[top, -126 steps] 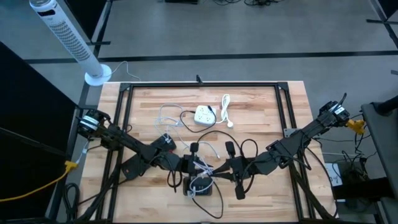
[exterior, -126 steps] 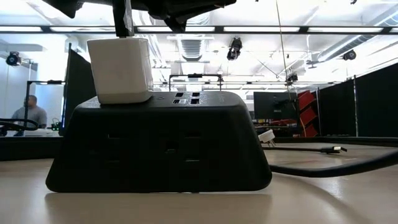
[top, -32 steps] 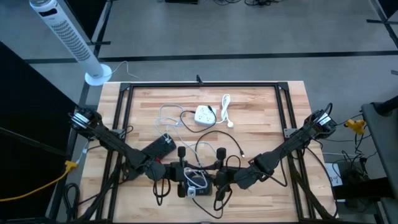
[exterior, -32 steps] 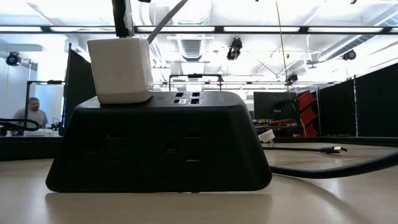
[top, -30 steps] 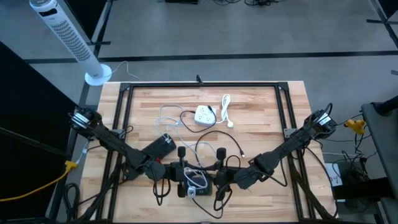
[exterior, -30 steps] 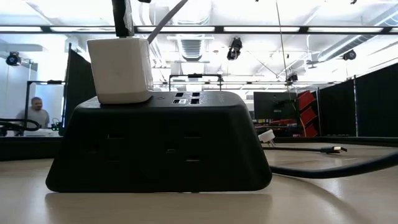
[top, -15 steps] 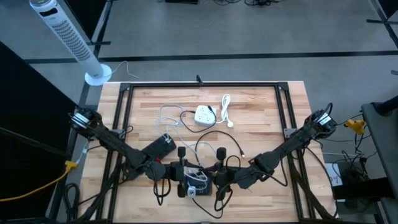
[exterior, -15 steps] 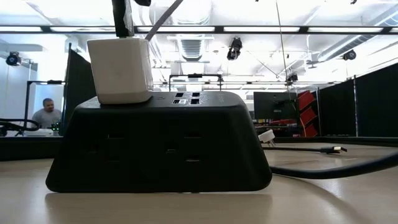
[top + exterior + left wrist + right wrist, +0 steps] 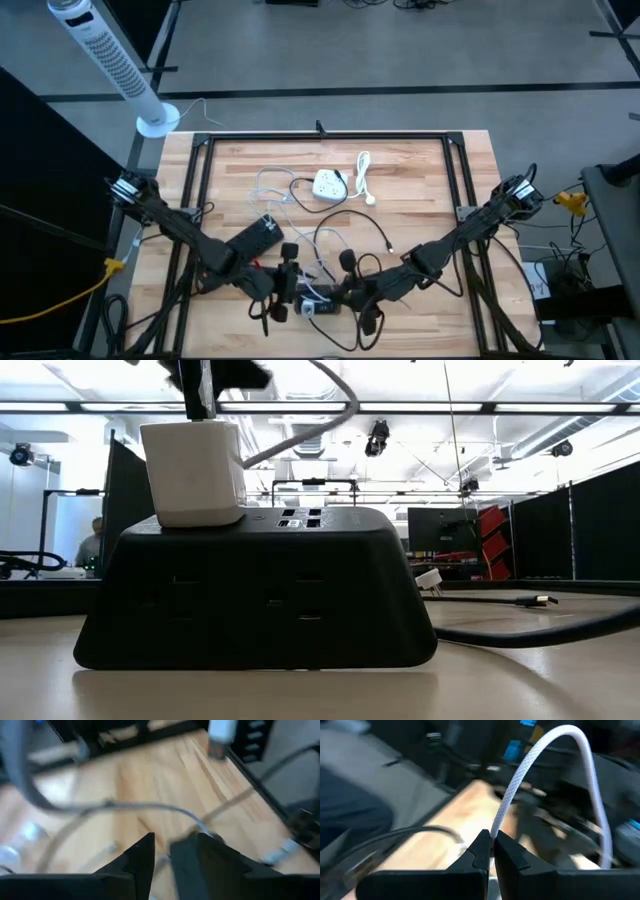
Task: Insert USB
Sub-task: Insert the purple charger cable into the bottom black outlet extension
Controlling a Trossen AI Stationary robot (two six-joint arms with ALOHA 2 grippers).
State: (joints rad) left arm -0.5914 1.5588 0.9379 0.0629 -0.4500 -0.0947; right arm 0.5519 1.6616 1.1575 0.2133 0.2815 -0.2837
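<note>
Right end effector [image 9: 491, 851] clamped on white cable [image 9: 540, 765]; left end effector [image 9: 162, 851] parted, empty. Risk: cable slip, plug misaligned at hub [image 9: 255, 590].

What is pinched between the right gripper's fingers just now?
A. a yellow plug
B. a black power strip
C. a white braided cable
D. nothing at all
C: in the right wrist view the right gripper has its two dark fingers closed on a white braided cable, which arches up and away from the fingertips.
</note>
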